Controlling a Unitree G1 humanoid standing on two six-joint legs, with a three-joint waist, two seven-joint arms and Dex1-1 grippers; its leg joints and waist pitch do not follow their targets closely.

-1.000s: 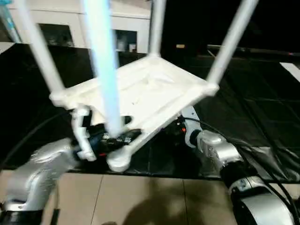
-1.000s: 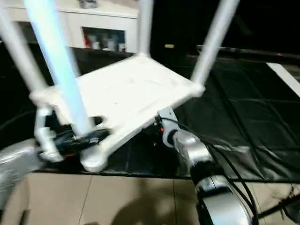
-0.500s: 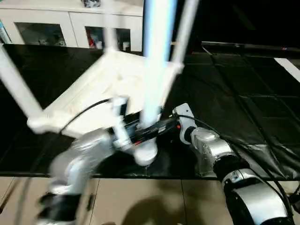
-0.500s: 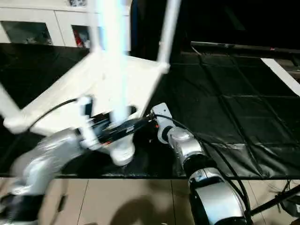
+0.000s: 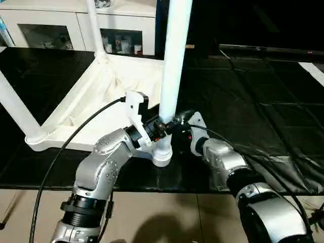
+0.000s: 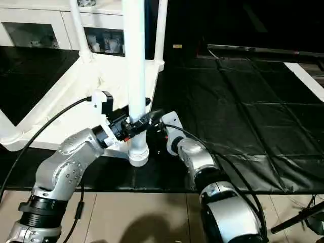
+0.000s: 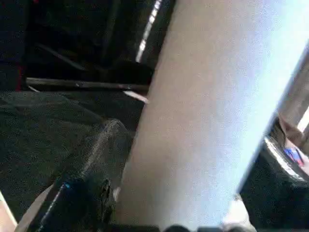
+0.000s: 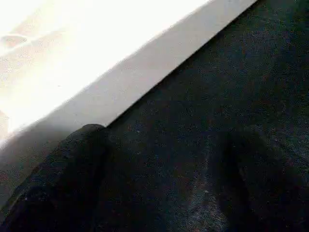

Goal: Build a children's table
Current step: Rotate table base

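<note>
The white children's table [image 5: 86,104] lies upside down on the black mat, its legs pointing up. The nearest leg [image 5: 174,55] stands in the near corner socket [image 5: 162,154]. My left gripper [image 5: 164,124] is shut on this leg just above the socket; in the left wrist view the leg [image 7: 212,111] sits between the fingers. Three more legs [image 5: 95,25] [image 5: 12,106] rise at the other corners. My right gripper [image 5: 180,130] is open, low beside the same corner; its wrist view shows a black finger [image 8: 63,179] by the tabletop's edge [image 8: 125,92].
A white cabinet [image 5: 50,30] with glass doors stands behind the mat. The black mat [image 5: 253,91] stretches off to the right. Beige floor tiles [image 5: 162,217] run along the near edge. A black cable [image 5: 66,152] loops over my left forearm.
The table was tilted and held up off the mat; it now rests flat, upside down. My left arm swung in with the near leg, which now stands upright.
</note>
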